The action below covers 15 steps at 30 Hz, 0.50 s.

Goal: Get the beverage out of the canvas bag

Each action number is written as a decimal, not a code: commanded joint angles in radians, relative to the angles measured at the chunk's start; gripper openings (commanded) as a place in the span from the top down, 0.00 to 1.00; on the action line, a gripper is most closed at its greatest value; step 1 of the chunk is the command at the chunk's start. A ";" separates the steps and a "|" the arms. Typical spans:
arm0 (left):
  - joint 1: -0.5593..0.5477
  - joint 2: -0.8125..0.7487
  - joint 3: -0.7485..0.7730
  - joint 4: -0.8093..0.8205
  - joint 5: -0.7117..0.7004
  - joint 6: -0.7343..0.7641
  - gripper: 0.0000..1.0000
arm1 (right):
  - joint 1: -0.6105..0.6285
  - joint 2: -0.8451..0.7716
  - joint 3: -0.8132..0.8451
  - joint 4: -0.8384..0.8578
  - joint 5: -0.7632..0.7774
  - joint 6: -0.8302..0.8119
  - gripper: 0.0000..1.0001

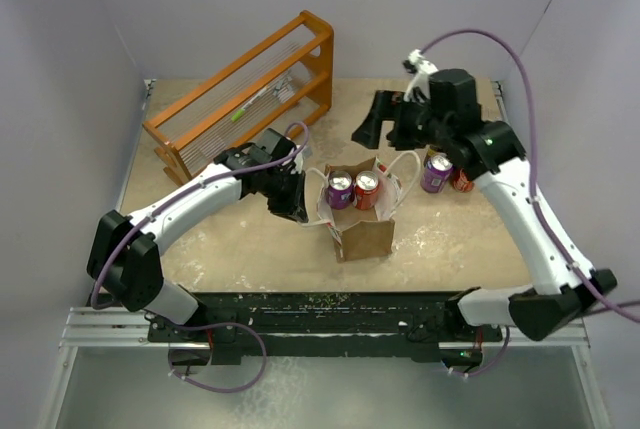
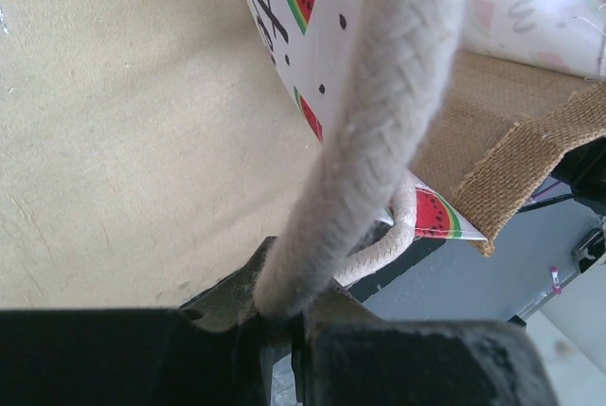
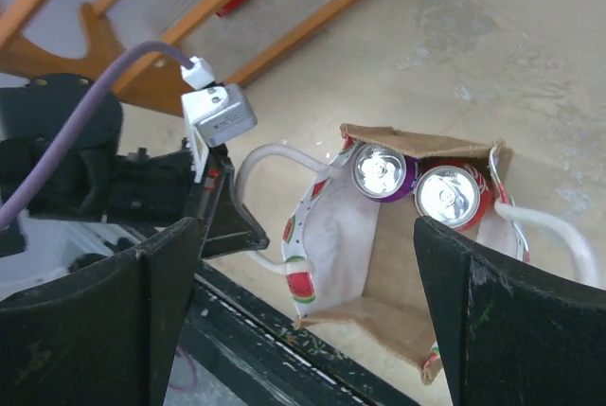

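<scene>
Beige worktop (image 1: 440, 239) carries the canvas bag (image 1: 365, 237) below the right hand (image 3: 308, 264), jaws apart, while the left hand (image 2: 289, 321) clamps its handle (image 2: 374, 141); purple can (image 3: 382, 171) and red can (image 3: 450, 195) sit inside, not yet extracted.

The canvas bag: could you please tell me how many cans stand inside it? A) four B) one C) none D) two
D: a purple can and a red can stand side by side inside the canvas bag, with their tops showing.
</scene>
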 commanded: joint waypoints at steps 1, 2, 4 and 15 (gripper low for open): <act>0.009 -0.040 -0.003 0.021 -0.013 -0.026 1.00 | 0.120 0.132 0.120 -0.148 0.238 -0.108 0.05; 0.009 -0.039 -0.002 0.021 -0.014 -0.027 1.00 | 0.147 0.167 0.133 -0.168 0.265 -0.126 0.05; 0.010 -0.035 0.000 0.019 -0.015 -0.028 1.00 | 0.194 0.213 0.146 -0.204 0.328 -0.154 0.05; 0.009 0.002 0.025 -0.002 -0.019 -0.021 1.00 | 0.252 0.369 0.025 -0.165 0.438 -0.210 0.05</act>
